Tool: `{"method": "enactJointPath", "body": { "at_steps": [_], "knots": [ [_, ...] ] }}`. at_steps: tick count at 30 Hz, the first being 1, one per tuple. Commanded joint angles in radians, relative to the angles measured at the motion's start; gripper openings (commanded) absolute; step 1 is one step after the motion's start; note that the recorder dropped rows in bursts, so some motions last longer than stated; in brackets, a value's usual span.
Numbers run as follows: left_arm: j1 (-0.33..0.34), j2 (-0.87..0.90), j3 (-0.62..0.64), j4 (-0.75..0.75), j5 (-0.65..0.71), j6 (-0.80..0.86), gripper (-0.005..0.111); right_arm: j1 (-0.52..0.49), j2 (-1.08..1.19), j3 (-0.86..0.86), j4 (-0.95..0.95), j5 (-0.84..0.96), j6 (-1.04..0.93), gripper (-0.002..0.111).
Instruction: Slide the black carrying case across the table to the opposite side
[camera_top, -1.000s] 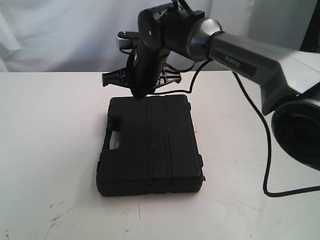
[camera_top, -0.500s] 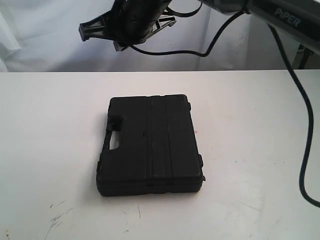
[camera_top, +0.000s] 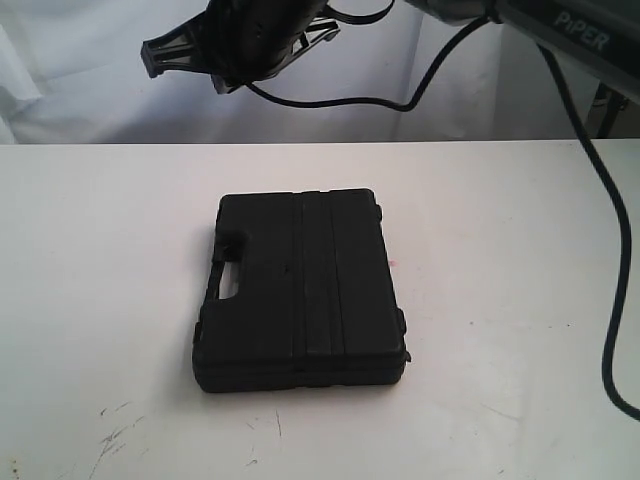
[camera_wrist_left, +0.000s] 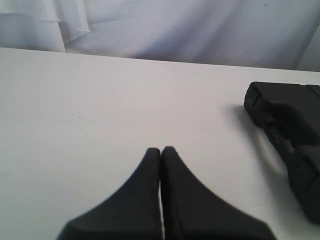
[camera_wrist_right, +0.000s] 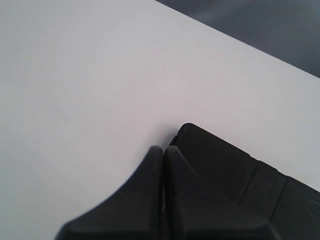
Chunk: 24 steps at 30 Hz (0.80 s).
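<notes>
The black carrying case lies flat on the white table, near the middle, with its handle cut-out to the left. The right arm's wrist hangs high above the table's far edge, clear of the case. My right gripper is shut and holds nothing; a corner of the case shows below it. My left gripper is shut too, over bare table, with the case off to one side and apart from it.
A white cloth backdrop hangs behind the table. The right arm's black cable loops down over the right side. Dark scuff marks mark the front left, and a small pink spot sits right of the case.
The right arm has lifted from the case's far edge, up and to the left, out of contact. The case has not moved.
</notes>
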Motion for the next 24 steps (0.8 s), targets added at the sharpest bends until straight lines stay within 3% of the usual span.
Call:
{"method": "enactJointPath", "body": {
  "at_steps": [1,8,18,24],
  "knots": [
    [0.003,-0.005,0.005,0.0,-0.01,-0.001,0.0,0.0,-0.013,-0.007,0.011,0.0,-0.01,0.0],
    [0.003,-0.005,0.005,0.0,-0.01,-0.001,0.0,0.0,-0.111,0.094,0.029,-0.102,-0.01,0.0],
    [0.003,-0.005,0.005,0.0,-0.01,-0.001,0.0,0.0,-0.449,0.662,-0.02,-0.472,-0.03,0.0],
    [0.003,-0.005,0.005,0.0,-0.01,-0.001,0.0,0.0,-0.629,0.854,-0.022,-0.512,-0.083,0.0]
  ]
}}
